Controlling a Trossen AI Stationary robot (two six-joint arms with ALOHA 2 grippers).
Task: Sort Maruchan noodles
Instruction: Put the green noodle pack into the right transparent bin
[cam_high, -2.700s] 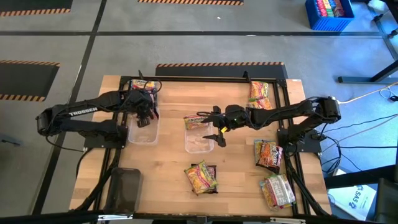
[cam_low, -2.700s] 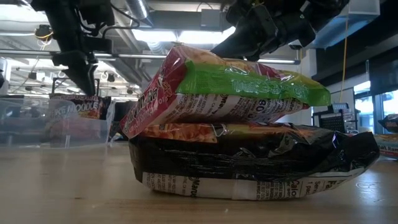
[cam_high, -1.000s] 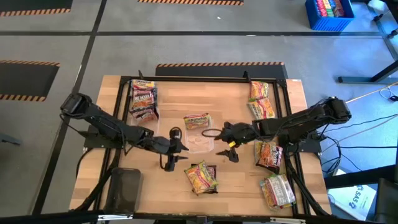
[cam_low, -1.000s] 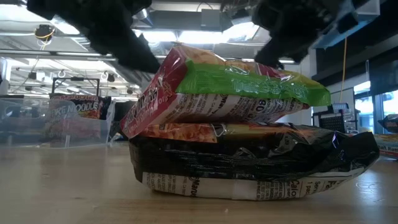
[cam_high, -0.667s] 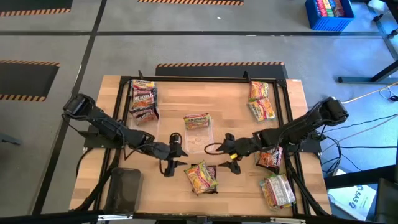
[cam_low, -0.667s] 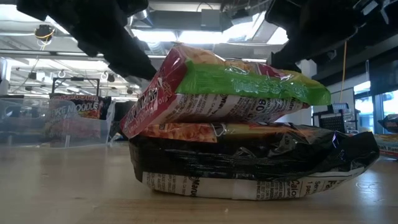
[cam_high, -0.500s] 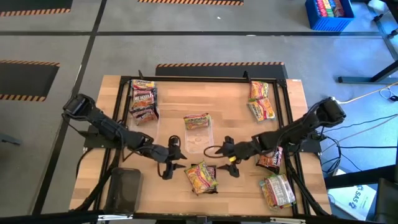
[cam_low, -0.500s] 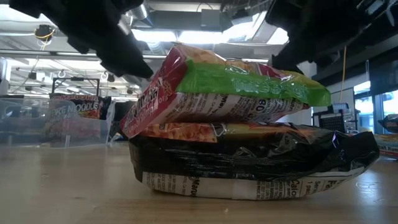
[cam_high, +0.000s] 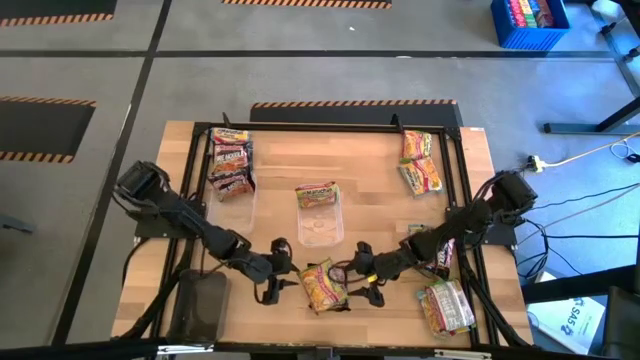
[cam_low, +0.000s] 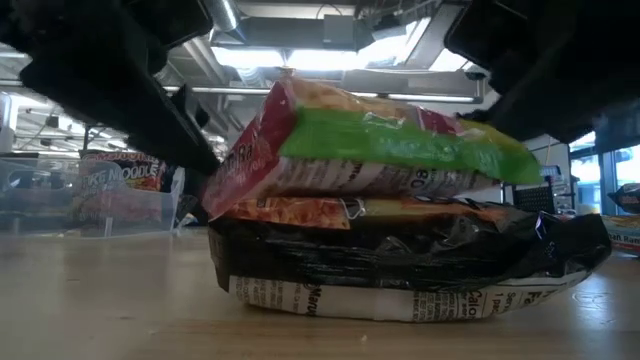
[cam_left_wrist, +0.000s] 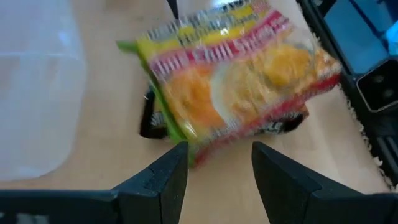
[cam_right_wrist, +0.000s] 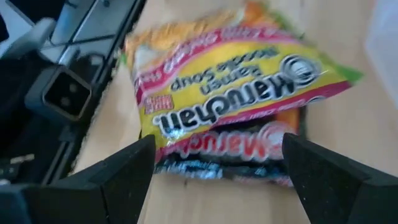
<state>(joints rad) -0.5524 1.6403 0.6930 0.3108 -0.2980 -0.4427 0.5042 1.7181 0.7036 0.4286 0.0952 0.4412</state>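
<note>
A stack of two Maruchan noodle packets (cam_high: 325, 285) lies near the table's near edge. The yellow one with red and green edges (cam_low: 370, 145) rests on a dark one (cam_low: 400, 255). My left gripper (cam_high: 280, 275) is low at the stack's left side and open. In the left wrist view, the top packet's red edge (cam_left_wrist: 208, 149) reaches between its fingers. My right gripper (cam_high: 357, 277) is open wide at the stack's right side, with both packets (cam_right_wrist: 236, 99) ahead between its fingers. My left gripper has the top packet's left edge (cam_left_wrist: 208, 149) between its open fingers, coming level from the table's left. I cannot tell whether a finger touches it. My right gripper is close to the stack.
Two clear trays sit mid-table. The left one (cam_high: 230, 200) has packets (cam_high: 230, 160) at its far end, and the middle one (cam_high: 320, 228) has one packet (cam_high: 317, 194). More packets lie at the far right (cam_high: 418, 160), right (cam_high: 438, 258) and near right (cam_high: 445, 305).
Both grippers have moved toward the table's near edge and down, closing in on the stack from its left and right. In the low view the top packet has shifted a little to the right on the dark packet, which has stayed in place.
</note>
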